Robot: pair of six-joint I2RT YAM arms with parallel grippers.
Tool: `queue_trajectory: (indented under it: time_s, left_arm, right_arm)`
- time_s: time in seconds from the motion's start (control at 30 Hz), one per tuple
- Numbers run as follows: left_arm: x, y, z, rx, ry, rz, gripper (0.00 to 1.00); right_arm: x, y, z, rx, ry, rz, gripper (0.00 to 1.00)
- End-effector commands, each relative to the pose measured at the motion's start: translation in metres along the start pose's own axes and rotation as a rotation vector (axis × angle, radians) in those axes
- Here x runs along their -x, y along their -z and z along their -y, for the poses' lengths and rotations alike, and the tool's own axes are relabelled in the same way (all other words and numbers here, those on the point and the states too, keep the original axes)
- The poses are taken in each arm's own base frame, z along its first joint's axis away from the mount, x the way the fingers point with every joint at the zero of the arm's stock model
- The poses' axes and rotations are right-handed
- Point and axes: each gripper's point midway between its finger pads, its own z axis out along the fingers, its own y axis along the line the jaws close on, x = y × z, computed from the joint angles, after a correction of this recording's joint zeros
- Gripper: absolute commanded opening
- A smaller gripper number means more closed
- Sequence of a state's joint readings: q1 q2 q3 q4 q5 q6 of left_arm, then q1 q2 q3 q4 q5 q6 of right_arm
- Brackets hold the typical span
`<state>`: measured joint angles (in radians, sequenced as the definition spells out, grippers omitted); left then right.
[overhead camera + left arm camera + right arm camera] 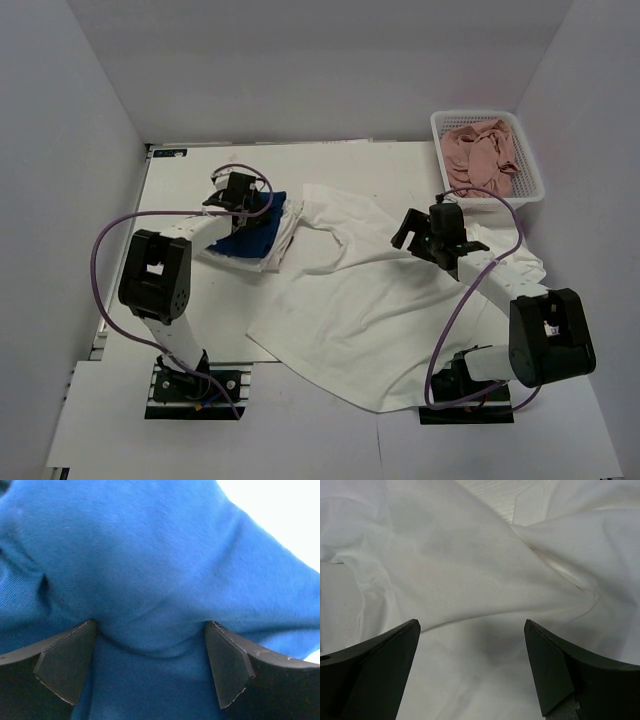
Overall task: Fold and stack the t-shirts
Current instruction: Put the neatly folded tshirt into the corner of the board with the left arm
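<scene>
Both spread: left fingers (65, 665) on blue t-shirt (150, 570), right fingers (380, 670) over white t-shirt (470, 580).

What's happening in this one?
Not everything is folded yet. The left arm has its jaws open, pressed onto the blue t-shirt on the left. The right arm holds its jaws open over the large white t-shirt, which lies spread and rumpled across the middle. Neither grips cloth. A basket of pinkish cloth sits far right.

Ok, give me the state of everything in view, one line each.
large white t-shirt, unfolded, spread out rumpled
royal-blue t-shirt, folded, on top of folded white cloth
left gripper, open, down on the royal-blue t-shirt
right gripper, open, over the large white t-shirt
white basket, holding crumpled pink cloth
</scene>
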<state>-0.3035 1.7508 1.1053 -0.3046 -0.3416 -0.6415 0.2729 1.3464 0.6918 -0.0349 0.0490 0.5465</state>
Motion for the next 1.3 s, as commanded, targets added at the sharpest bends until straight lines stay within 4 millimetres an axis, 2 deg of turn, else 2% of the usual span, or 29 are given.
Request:
queue_trajectory:
  time_s: [0.0, 0.03, 0.07, 0.13, 0.17, 0.2, 0.23, 0.37, 0.4, 0.47, 0.5, 0.53, 0.6, 0.63, 0.67, 0.8, 0.83, 0.87, 0.9, 0.97, 1.0, 1.03, 1.07, 1.1, 1.13, 1.17, 1.2, 1.23, 1.27]
  left_arm:
    - [-0.005, -0.023, -0.066, 0.234, 0.025, -0.068, 1.0]
    - [0.003, -0.027, -0.073, 0.261, 0.036, -0.05, 1.0]
    - [0.022, -0.032, -0.082, 0.288, 0.072, -0.018, 1.0]
    - [0.035, -0.053, -0.09, 0.296, 0.103, -0.015, 1.0]
    - [0.062, -0.06, -0.085, 0.279, 0.123, 0.02, 1.0]
    - [0.075, -0.069, -0.098, 0.313, 0.138, 0.04, 1.0]
    - [0.086, -0.077, -0.101, 0.332, 0.14, 0.065, 1.0]
    - [0.13, -0.129, -0.106, 0.307, 0.033, 0.112, 1.0]
    - [0.136, -0.137, -0.109, 0.308, 0.017, 0.126, 1.0]
    - [0.164, -0.151, -0.108, 0.265, -0.029, 0.188, 1.0]
    - [0.159, -0.166, -0.115, 0.276, -0.044, 0.178, 1.0]
    - [0.185, -0.169, -0.113, 0.269, -0.032, 0.226, 1.0]
    - [0.188, -0.181, -0.117, 0.265, -0.047, 0.205, 1.0]
    - [0.196, -0.19, -0.108, 0.229, -0.045, 0.215, 1.0]
    - [0.197, -0.192, -0.113, 0.241, -0.043, 0.198, 1.0]
    - [0.212, -0.186, -0.102, 0.194, -0.035, 0.231, 1.0]
    - [0.212, -0.182, -0.102, 0.191, -0.024, 0.237, 1.0]
    - [0.222, -0.174, -0.102, 0.196, -0.017, 0.265, 1.0]
    - [0.24, -0.154, -0.099, 0.191, 0.005, 0.306, 1.0]
    - [0.265, -0.126, -0.092, 0.17, 0.031, 0.364, 1.0]
    - [0.273, -0.109, -0.084, 0.155, 0.044, 0.38, 1.0]
    - [0.296, -0.073, -0.079, 0.134, 0.079, 0.426, 1.0]
    - [0.302, -0.052, -0.069, 0.106, 0.1, 0.437, 1.0]
    - [0.293, -0.039, -0.054, 0.046, 0.094, 0.403, 1.0]
    - [0.312, 0.007, -0.042, -0.031, 0.125, 0.456, 1.0]
    - [0.309, 0.027, -0.027, -0.105, 0.131, 0.452, 1.0]
    - [0.292, 0.033, -0.015, -0.2, 0.144, 0.417, 1.0]
    - [0.29, 0.05, -0.011, -0.244, 0.163, 0.426, 1.0]
    - [0.297, 0.098, -0.002, -0.317, 0.18, 0.479, 1.0]
  right_arm:
    - [0.013, 0.001, -0.001, -0.008, -0.019, 0.049, 0.9]
    - [0.014, 0.0, -0.001, -0.008, -0.019, 0.051, 0.9]
    - [0.012, 0.0, -0.001, -0.011, -0.019, 0.046, 0.9]
    - [0.019, -0.002, -0.005, 0.007, -0.013, 0.072, 0.9]
    - [0.02, -0.003, -0.004, 0.004, -0.008, 0.072, 0.9]
    - [0.02, -0.004, 0.001, -0.018, 0.0, 0.073, 0.9]
    - [0.021, -0.004, 0.002, -0.032, 0.0, 0.074, 0.9]
    - [0.02, -0.004, 0.007, -0.049, 0.007, 0.077, 0.9]
    - [0.021, -0.003, 0.007, -0.045, 0.01, 0.081, 0.9]
    - [0.021, -0.002, 0.002, -0.018, 0.022, 0.088, 0.9]
    - [0.023, 0.0, 0.002, -0.016, 0.021, 0.094, 0.9]
    - [0.022, 0.001, 0.002, -0.017, 0.022, 0.093, 0.9]
    - [0.024, 0.003, 0.004, -0.025, 0.023, 0.102, 0.9]
    - [0.024, 0.003, 0.005, -0.031, 0.02, 0.106, 0.9]
    - [0.024, 0.004, 0.007, -0.037, 0.023, 0.112, 0.9]
    - [0.021, 0.004, 0.008, -0.043, 0.025, 0.103, 0.9]
    - [0.018, 0.003, 0.008, -0.04, 0.031, 0.094, 0.9]
    - [0.013, 0.002, 0.005, -0.009, 0.064, 0.062, 0.9]
    - [0.022, 0.003, -0.003, 0.003, 0.076, 0.078, 0.9]
    - [0.018, 0.005, -0.004, 0.012, 0.114, 0.05, 0.9]
    - [0.024, 0.01, -0.009, 0.024, 0.116, 0.073, 0.9]
    - [0.027, 0.011, -0.008, 0.025, 0.126, 0.085, 0.9]
    - [0.028, 0.013, -0.008, 0.025, 0.133, 0.09, 0.9]
    - [0.031, 0.016, -0.007, 0.019, 0.129, 0.103, 0.9]
    - [0.028, 0.016, -0.006, 0.013, 0.134, 0.096, 0.9]
    - [0.027, 0.017, -0.002, 0.0, 0.127, 0.093, 0.9]
    - [0.026, 0.019, -0.001, -0.004, 0.128, 0.092, 0.9]
    - [0.021, 0.02, -0.002, 0.006, 0.142, 0.081, 0.9]
    - [0.023, 0.02, -0.001, 0.013, 0.142, 0.084, 0.9]
